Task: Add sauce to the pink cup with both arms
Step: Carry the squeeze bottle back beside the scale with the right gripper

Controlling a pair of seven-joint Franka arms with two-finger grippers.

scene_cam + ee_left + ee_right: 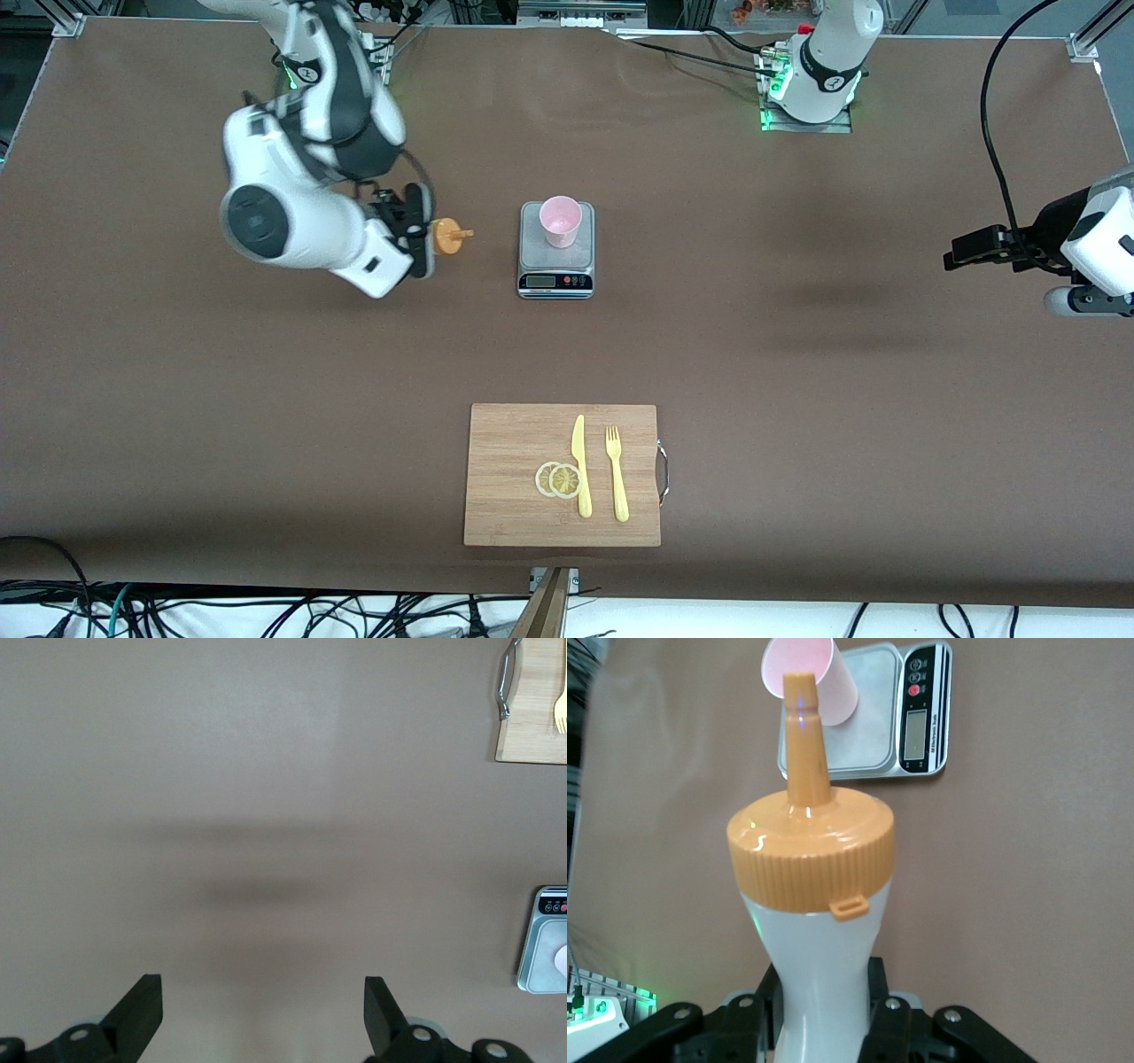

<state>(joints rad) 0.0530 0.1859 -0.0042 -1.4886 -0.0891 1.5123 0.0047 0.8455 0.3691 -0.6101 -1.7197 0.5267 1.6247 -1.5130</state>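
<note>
Front view: a brown worktop [797,354] carries one digital kitchen scale [555,250] near its middle, with one pink cup [561,221] standing upright on the platform. The right end effector [416,232] hangs over the worktop beside the scale, toward the right arm's end, gripping one sauce bottle [447,237] tipped so that its orange nozzle points toward the cup without reaching it. The left end effector [961,252] waits over bare worktop at the left arm's end, well apart from the scale. Nearer the camera lies one bamboo cutting board [514,470] holding one yellow knife [580,465], one yellow fork [617,474] and two lemon slices [559,479].

Left wrist view: the left end effector [263,1019] has its two fingers spread wide with nothing between them. One corner of the scale [545,943] and one corner of the board [536,718] show at the edge.

Right wrist view: the right end effector [819,1014] is closed narrowly on the whitish body of the sauce bottle [811,904], low on its waist. The nozzle lines up with the pink cup [824,678] on the scale [873,726].

The step in hand appears to be moving the bottle away from the cup to set it down. To do it well, the bottle should rest steadily on the worktop before the fingers open, clear of the light cup so it does not topple.
</note>
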